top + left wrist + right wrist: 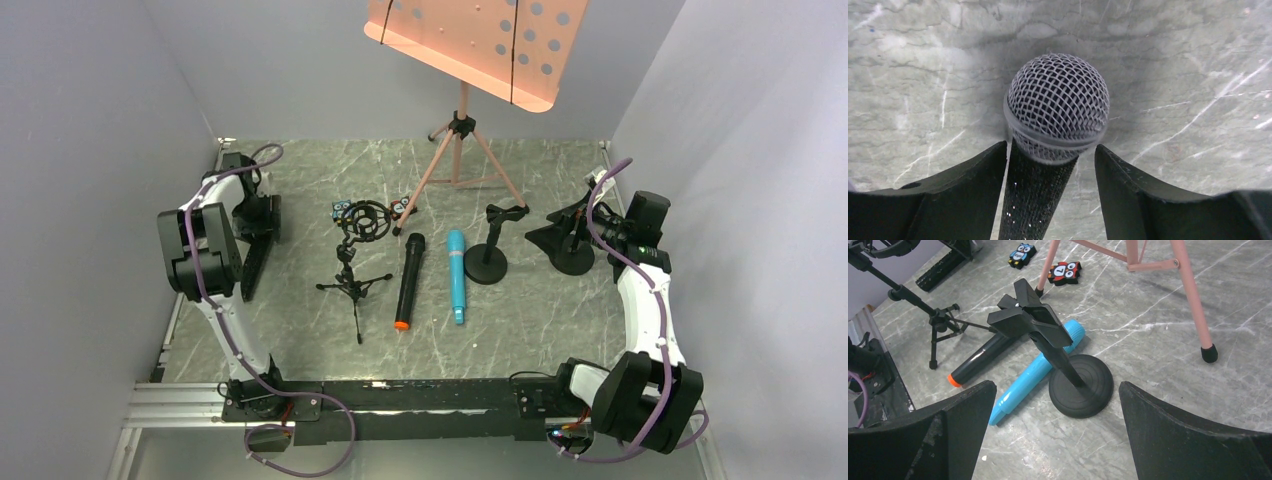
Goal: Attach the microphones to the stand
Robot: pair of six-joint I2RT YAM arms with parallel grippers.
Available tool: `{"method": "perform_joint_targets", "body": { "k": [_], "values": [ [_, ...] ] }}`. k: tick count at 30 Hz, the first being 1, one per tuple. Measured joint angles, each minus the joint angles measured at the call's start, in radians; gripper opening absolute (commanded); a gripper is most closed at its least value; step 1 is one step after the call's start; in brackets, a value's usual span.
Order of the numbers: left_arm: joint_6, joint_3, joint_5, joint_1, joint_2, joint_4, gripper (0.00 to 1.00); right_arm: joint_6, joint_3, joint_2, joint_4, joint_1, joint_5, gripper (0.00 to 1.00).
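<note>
**A:** Where is the silver-mesh microphone [1057,105] sitting?

**B:** It is lying on the marble table [1198,60] at the far left, well apart from the stands. The left gripper [1051,146] is straddling its handle just behind the mesh head.

**A:** Is it gripping?

**B:** Not yet, I'd say. One finger [973,190] is sitting right against the handle, but a gap is showing on the other side. So the jaws are standing apart around the handle rather than clamped on it.

**A:** And the other two?

**B:** The black microphone with the orange cap [408,280] and the turquoise microphone [456,275] are lying side by side mid-table. They are resting between the tripod stand [349,270] and the round-base stand [487,262]. Neither is sitting in a holder.

**A:** What is the right gripper [1055,390] doing?

**B:** It is hanging wide open with nothing in it, facing the clip [1028,320] on the round-base stand.

**A:** So which step are we looking at?

**B:** I am reading it as the pick-up of the first microphone, with all the attaching yet to do. The next move is asking for a firm squeeze on the handle and a level lift. After that comes a carry across to a holder, with the handle lined up to it. A round handle may roll if the grip is sitting off-centre.
</note>
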Motion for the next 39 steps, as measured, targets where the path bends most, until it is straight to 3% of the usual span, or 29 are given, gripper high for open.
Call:
{"method": "perform_joint_targets", "body": {
  "k": [9,12,14,16,19,27,39],
  "values": [
    [0.015,0.037,-0.011,0.000,0.049,-0.035,0.59,-0.001,0.005,0.000,-0.004,0.002,0.000,1.00],
    [0.014,0.037,-0.013,0.000,0.050,-0.039,0.47,-0.001,0.005,0.000,-0.006,0.002,0.000,1.00],
    [0.017,0.037,-0.020,-0.001,0.050,-0.043,0.33,-0.001,0.005,0.000,-0.007,0.003,0.000,1.00],
    [0.018,0.037,-0.023,-0.003,0.050,-0.047,0.14,-0.001,0.005,0.000,-0.007,0.003,0.000,1.00],
    [0.014,0.037,-0.027,-0.007,0.048,-0.047,0.00,-0.001,0.005,0.000,-0.007,0.003,0.000,1.00],
    [0.006,0.019,-0.007,-0.011,-0.059,-0.035,0.00,-0.001,0.005,0.000,-0.008,0.003,0.000,1.00],
    [-0.087,-0.130,0.231,-0.014,-0.622,0.241,0.00,-0.001,0.005,0.000,-0.008,0.003,0.001,1.00]
  ]
}}
